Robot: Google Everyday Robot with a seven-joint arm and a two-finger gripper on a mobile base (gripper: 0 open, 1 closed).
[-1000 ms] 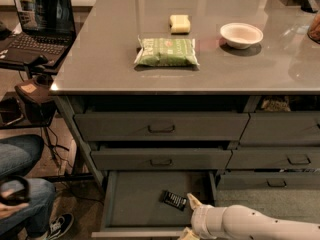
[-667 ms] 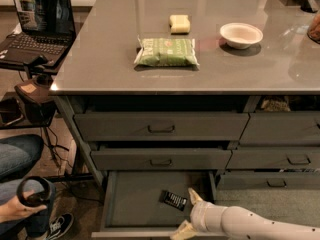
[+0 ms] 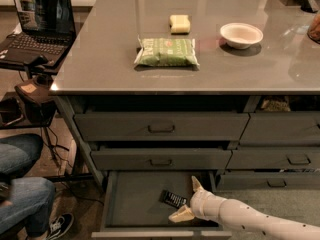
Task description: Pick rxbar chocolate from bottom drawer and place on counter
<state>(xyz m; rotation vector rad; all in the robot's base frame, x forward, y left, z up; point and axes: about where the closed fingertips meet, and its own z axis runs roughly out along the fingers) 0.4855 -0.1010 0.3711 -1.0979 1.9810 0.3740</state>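
Jaws stand apart, one pale finger [image 3: 196,184] pointing toward the back of the bottom drawer [image 3: 135,204] and the other toward its front lip. Your gripper [image 3: 184,200] sits low inside that drawer, at its right end, on a pale arm [image 3: 250,219] that reaches in over the drawer's front right corner. The rxbar chocolate [image 3: 172,199] lies flat on the drawer floor, a little right of the drawer's middle, with its right end in the gap between the two fingers. Whether either finger touches it cannot be told.

The step in hand looks like the grasp itself. To do it well, keep the fingertips close to the drawer floor so they meet the bar's thin edges rather than ride over its top. Centre the gap on the bar before you close, and close slowly, since a flat wrapper is likely to skid or twist if one finger arrives first. Once it is held, lift toward the drawer's open front, so you clear the two handled drawers above it.

The bar is small, flat and rectangular, in a black wrapper with pale lettering, lying at a slight slant to the drawer's front lip.

High above the drawer, the glossy grey counter [image 3: 90,69] carries a green packet [image 3: 166,52], a yellow block [image 3: 179,23] and a white bowl [image 3: 241,34].
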